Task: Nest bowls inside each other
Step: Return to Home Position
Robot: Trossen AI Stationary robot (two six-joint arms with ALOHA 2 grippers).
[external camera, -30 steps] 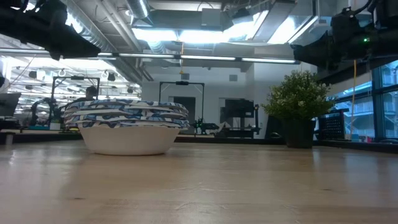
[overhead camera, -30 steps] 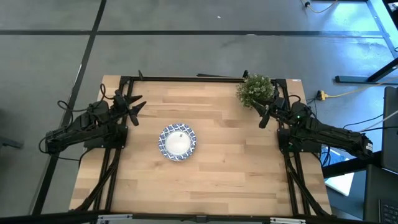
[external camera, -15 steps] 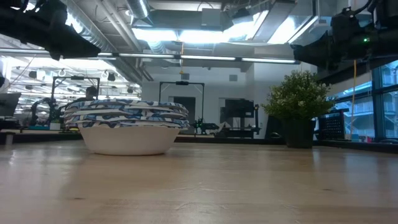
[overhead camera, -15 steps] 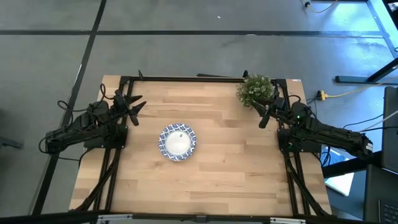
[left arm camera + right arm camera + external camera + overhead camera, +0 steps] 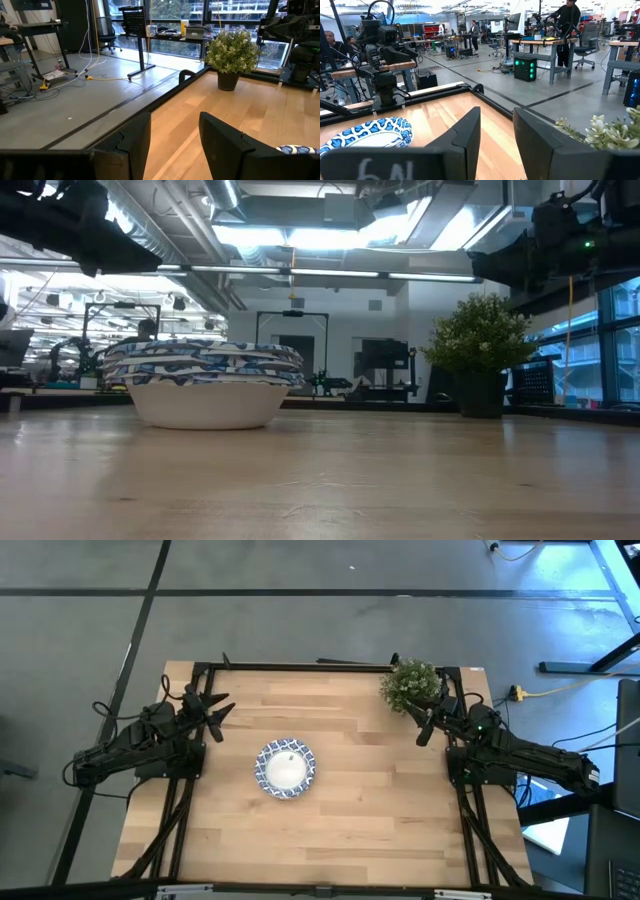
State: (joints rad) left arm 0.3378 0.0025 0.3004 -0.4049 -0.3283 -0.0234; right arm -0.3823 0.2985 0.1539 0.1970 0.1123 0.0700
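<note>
The bowls (image 5: 285, 768) are sitting nested in one stack on the bench (image 5: 360, 810), left of centre. The left gripper (image 5: 222, 706) is hovering at the bench's left edge, fingers parted, holding nothing. The right gripper (image 5: 424, 730) is hovering beside the potted plant (image 5: 410, 685), likewise parted and empty.

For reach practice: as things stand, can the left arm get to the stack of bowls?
Probably yes. The left gripper sits open and empty at the table edge, with only bare wood between it and the stack of bowls. The right gripper waits beside the potted plant.
</note>
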